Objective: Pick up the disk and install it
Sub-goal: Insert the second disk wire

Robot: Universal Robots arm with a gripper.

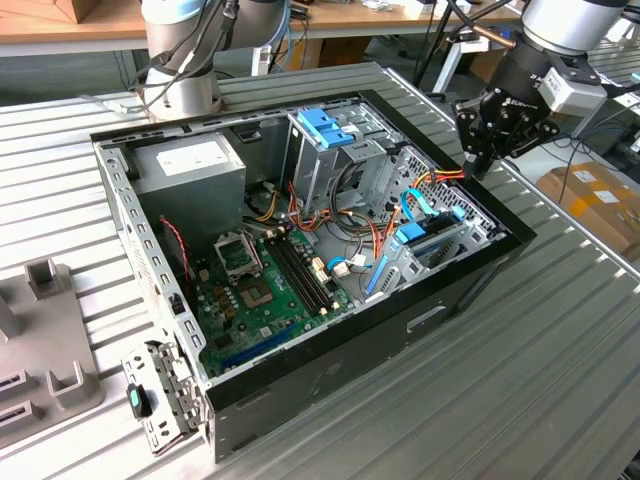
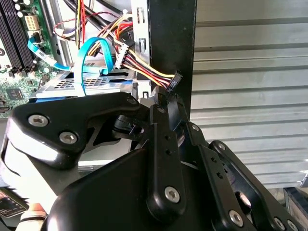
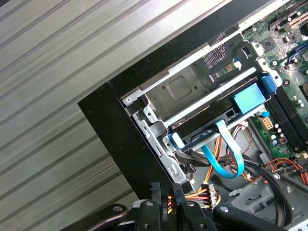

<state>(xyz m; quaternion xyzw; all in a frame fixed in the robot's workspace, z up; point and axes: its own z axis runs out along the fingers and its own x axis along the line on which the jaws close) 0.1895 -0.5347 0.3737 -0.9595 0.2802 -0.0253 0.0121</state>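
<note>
Right now, in the exterior view, the open computer case (image 1: 300, 330) lies on its side on the ribbed metal table (image 1: 560, 340). The gripper (image 1: 478, 165) hangs at the middle of the case's edge toward the exterior view's right, just above the black rim. Below it, low in the drive bay, sits the disk (image 1: 428, 236) in its light-blue carrier, tilted in its slot, with a blue flat cable (image 1: 415, 205) looping over it. Further in stand the tall metal cage with a blue bracket (image 1: 325, 127) on top, the grey power supply (image 1: 190, 165) and the green motherboard (image 1: 260, 290).

In the second wrist view, the black fingers (image 2: 166, 125) are drawn together on a small black cable connector (image 2: 173, 82) with yellow, red and black wires, right against the case's black edge (image 2: 171, 38). The disk (image 2: 91, 84) lies beside them in the bay, under the blue cable loop.

In the first wrist view, the fingertips (image 3: 155, 192) pinch that same connector (image 3: 166, 206) beside the case wall. The disk (image 3: 216, 120) rests in the bay rails, well apart from the gripper, its blue tab (image 3: 248, 98) toward the motherboard.
</note>
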